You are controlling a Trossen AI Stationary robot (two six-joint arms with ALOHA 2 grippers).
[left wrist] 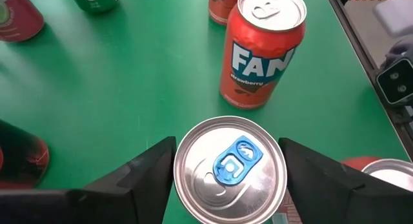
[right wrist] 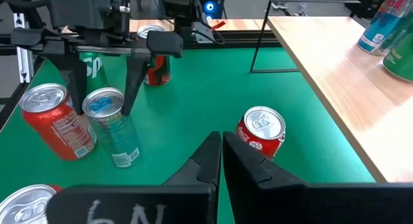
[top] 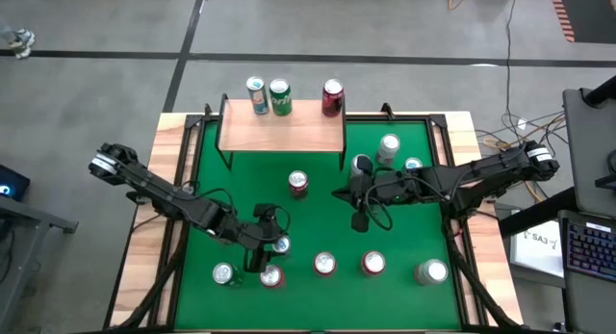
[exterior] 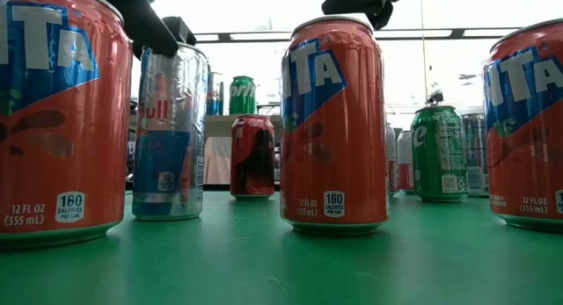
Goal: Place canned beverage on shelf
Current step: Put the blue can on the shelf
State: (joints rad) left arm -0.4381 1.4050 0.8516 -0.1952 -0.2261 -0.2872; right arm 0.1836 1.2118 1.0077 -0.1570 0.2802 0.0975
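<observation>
A slim silver and blue can (left wrist: 229,169) with a blue pull tab stands upright on the green table (top: 318,223) near its front left. My left gripper (left wrist: 227,161) is open and comes down over it. One finger stands on each side of the can's top (right wrist: 102,102), and no touch shows. My right gripper (right wrist: 221,156) is shut on nothing and hovers over the middle of the table, near a red can (right wrist: 261,130). The shelf (top: 284,132), a light wood board on black legs, stands at the far edge. Three cans (top: 280,95) stand along the shelf's back.
A red Fanta can (left wrist: 258,50) stands close on the near side of the silver can. Several more cans (top: 324,265) line the table's near edge, and others (top: 388,146) stand to the right of the shelf. Most of the shelf's board (right wrist: 335,75) shows as bare wood.
</observation>
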